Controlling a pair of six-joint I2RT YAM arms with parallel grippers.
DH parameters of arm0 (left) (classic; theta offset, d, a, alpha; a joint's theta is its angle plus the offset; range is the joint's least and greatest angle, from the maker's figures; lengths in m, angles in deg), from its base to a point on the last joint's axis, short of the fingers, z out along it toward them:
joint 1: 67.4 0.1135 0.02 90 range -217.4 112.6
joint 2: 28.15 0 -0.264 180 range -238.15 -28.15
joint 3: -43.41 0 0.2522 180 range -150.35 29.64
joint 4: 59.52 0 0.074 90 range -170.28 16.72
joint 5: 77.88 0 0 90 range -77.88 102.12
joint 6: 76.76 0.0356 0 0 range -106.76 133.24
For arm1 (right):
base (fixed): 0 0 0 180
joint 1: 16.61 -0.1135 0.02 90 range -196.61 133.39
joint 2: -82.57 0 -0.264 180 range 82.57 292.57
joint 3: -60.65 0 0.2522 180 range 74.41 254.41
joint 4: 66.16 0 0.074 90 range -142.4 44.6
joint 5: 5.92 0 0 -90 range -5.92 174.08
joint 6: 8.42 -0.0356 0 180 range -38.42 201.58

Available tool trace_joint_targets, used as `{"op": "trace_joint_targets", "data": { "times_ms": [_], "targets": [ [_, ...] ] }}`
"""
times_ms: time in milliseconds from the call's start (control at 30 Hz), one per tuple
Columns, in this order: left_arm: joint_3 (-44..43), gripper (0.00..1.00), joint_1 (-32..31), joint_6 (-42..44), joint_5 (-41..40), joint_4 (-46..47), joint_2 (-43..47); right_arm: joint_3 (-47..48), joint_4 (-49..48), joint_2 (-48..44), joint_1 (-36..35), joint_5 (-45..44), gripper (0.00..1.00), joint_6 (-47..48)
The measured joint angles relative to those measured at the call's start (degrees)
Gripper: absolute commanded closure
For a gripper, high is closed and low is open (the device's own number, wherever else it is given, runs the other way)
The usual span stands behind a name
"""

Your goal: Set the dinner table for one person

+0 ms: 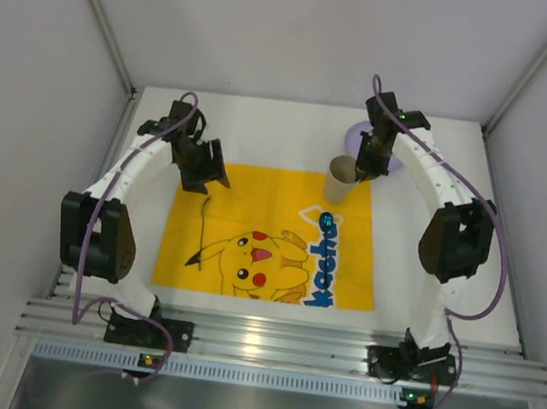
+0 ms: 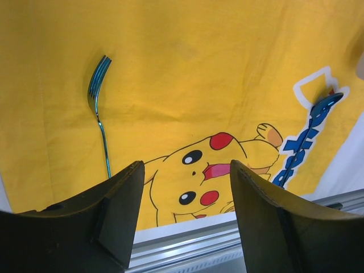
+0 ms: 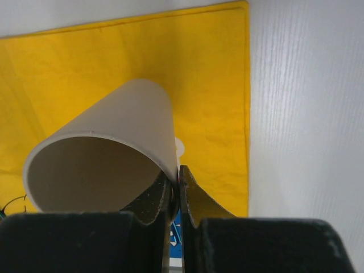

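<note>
Your left end effector hangs over the far left part of the yellow cloth mat printed with a Pikachu cartoon and blue lettering. Its jaws stand wide apart with nothing between them. In the left wrist view the end effector frames the cartoon's face, and the slim metallic blue fork lies flat on the mat off to one side. Its tines point to the far edge, and the end of its handle is hidden behind one finger. From above, the fork shows only as a thin dark line on the mat's left side, just near of your left end effector. Your right end effector is closed on the rim of the plain beige paper cup at the mat's far right corner. The right wrist view shows the end effector pinching the cup's wall, one finger inside and one outside. You cannot tell from these views whether the cup's base rests on the mat. The large plain white matte rectangular worktop carries the mat and reaches past it on every side. A pale lilac round plate sits on it beyond the cup, partly hidden by the right arm. The ribbed silver aluminium rail runs along the near edge.
</note>
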Motion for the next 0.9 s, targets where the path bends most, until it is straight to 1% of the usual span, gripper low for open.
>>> {"op": "trace_joint_targets", "data": {
  "times_ms": [133,200,233,267,333,367,400,533,633,733,800,900],
  "targets": [
    [0.3,0.33,0.0,0.0,0.0,0.1,1.0,0.0,0.2,1.4,-1.6,0.0,0.99,-0.7],
    [0.8,0.33,0.0,0.0,0.0,0.2,1.7,0.1,0.5,1.8,-2.0,0.0,0.85,-0.7],
    [1.1,0.33,0.0,0.0,0.0,0.2,2.0,0.2,0.8,2.0,-2.1,-0.2,0.77,-0.7],
    [1.4,0.33,0.0,0.0,0.0,0.2,2.2,0.3,1.2,2.4,-2.2,-0.3,0.62,-0.8],
    [1.9,0.33,0.0,0.0,0.0,0.3,2.3,1.0,2.2,3.1,-2.3,-0.6,0.45,-0.8],
    [2.0,0.33,0.0,0.0,0.0,0.3,2.3,1.4,2.7,3.5,-2.3,-0.7,0.34,-0.6],
    [2.2,0.33,0.0,0.0,0.1,0.3,2.3,1.8,3.1,3.7,-2.4,-0.8,0.31,-0.7],
    [2.4,0.33,0.0,0.0,0.3,0.5,2.3,4.5,5.4,3.8,-2.5,-1.0,0.27,-0.2],
    [2.4,0.33,0.0,0.0,0.4,0.5,2.3,8.1,5.7,3.6,-2.4,-1.9,0.21,-0.2],
    [2.4,0.34,0.0,0.0,0.4,0.5,2.3,8.9,4.3,1.2,-1.2,-1.6,0.20,-0.3],
    [2.4,0.34,0.0,0.0,0.4,0.5,2.3,9.0,3.4,-0.6,0.7,-0.2,0.21,-0.8],
    [2.4,0.34,0.0,0.0,0.5,0.6,2.3,11.1,2.3,-1.5,6.2,2.6,0.21,-2.3]
  ]
}}
